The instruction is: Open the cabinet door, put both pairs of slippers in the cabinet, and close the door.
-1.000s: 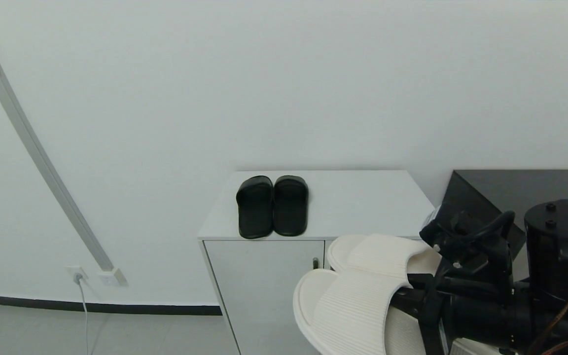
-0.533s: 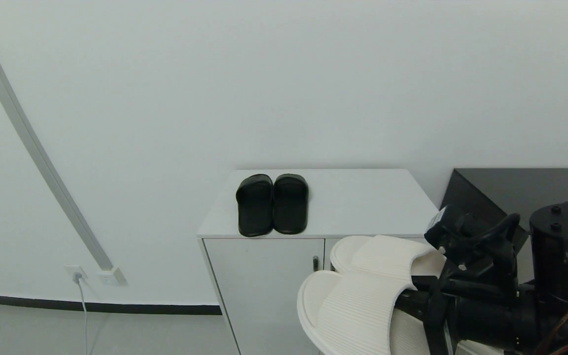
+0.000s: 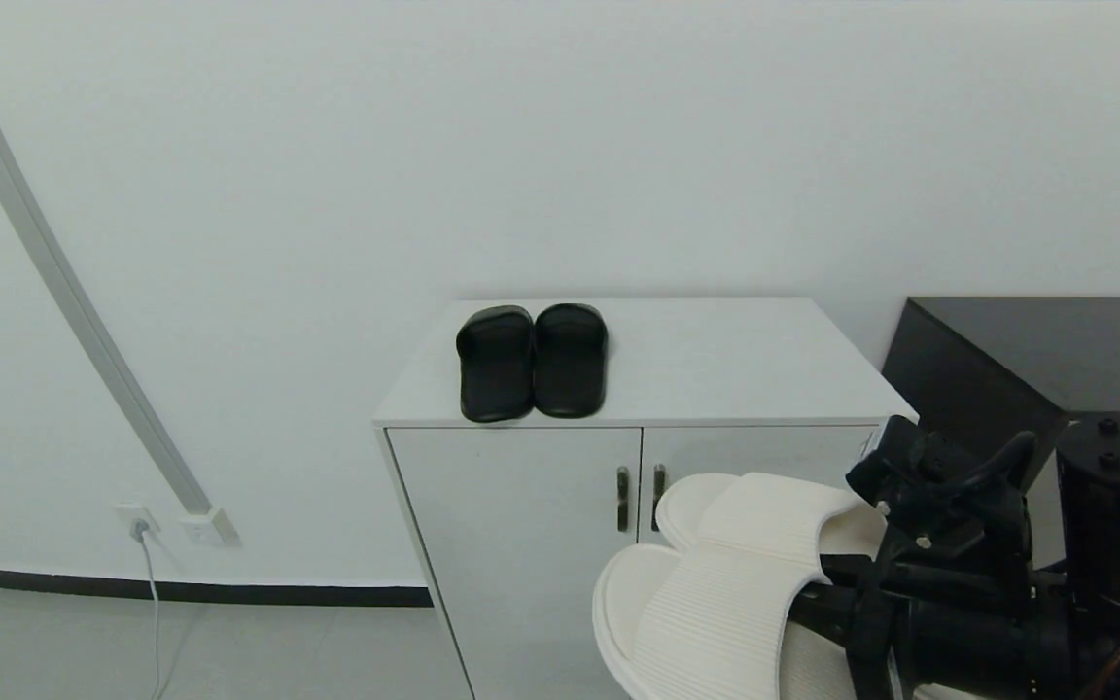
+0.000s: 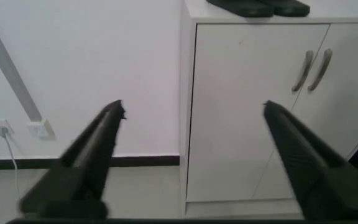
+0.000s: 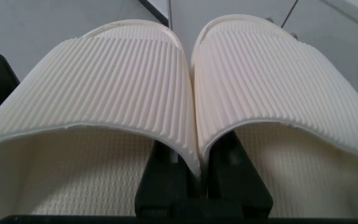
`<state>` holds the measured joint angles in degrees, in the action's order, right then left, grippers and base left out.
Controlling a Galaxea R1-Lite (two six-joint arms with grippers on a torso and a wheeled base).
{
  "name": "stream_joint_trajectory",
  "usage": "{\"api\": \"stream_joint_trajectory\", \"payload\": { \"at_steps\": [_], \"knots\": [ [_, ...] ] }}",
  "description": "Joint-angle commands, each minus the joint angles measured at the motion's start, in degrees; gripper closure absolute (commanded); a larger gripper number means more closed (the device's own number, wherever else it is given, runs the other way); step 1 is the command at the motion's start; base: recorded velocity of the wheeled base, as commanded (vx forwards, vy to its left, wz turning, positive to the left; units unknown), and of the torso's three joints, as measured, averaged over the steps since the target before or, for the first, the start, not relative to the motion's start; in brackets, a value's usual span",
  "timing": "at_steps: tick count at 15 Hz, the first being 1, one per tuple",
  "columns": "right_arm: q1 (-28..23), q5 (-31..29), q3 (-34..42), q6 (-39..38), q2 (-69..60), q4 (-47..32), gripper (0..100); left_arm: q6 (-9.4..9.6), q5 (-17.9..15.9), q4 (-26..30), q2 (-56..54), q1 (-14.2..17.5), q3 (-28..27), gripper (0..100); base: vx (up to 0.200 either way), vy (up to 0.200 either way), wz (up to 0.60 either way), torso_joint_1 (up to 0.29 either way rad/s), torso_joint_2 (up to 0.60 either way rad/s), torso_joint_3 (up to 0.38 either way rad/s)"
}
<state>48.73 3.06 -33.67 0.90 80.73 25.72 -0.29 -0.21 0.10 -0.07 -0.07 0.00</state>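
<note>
1. R claw [image 5: 196, 169]: clamped on the white slippers [image 3: 716, 612]. Its black fingers [image 5: 166, 177] run in under the 2 ribbed straps and pinch their inner edges together.
2. White slippers: 1 pair, side by side and touching, held in the air at near right, toes pointing left towards the cabinet [image 3: 716, 374]. They hang in front of the lower part of the R door [image 3: 754, 452], not touching it as far as can be seen.
3. L claw [image 4: 192, 107]: open wide, nothing between the 2 fingers. It faces the cabinet's L front edge and the wall beside it, well apart from both.
4. Cabinet: white, against the far wall, 2 doors. L door [image 3: 511, 554] and R door both shut. 2 upright handles [image 3: 622, 498] sit close together at the centre seam.
5. Black slippers [image 3: 531, 365]: 1 pair, flat on the cabinet top, L half, near the front edge, touching each other, toes to the far wall.
6. Rest: black table [image 3: 1036, 340] just right of the cabinet. Wall socket [image 3: 137, 520] w/ a plugged cable [image 3: 152, 603] low at far left, next to a grey trunking strip [image 3: 64, 272] slanting up the wall.
</note>
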Motion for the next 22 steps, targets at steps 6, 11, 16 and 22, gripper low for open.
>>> {"api": "stream_joint_trajectory", "payload": {
  "at_steps": [6,11,16,22],
  "knots": [
    [0.1,-0.2,0.8,0.1,-0.3,0.0,100,-0.06,0.0,-0.1,0.1,0.0,0.0,0,0.000,0.000,0.00,-0.209,0.53,0.320],
    [0.1,-0.2,1.9,0.8,-1.0,0.0,100,0.12,0.1,0.0,0.1,0.0,0.0,0,0.000,0.000,0.00,-0.180,0.50,0.321],
    [0.1,0.1,2.2,0.8,-1.4,0.0,100,0.12,0.0,0.0,0.1,0.0,0.0,0,0.000,0.000,0.00,-0.140,0.47,0.331],
    [0.1,0.1,2.7,1.6,-1.3,0.0,100,1.00,-0.1,0.0,0.1,0.0,0.0,0,0.000,0.000,0.00,-0.084,0.45,0.362]
  ]
}}
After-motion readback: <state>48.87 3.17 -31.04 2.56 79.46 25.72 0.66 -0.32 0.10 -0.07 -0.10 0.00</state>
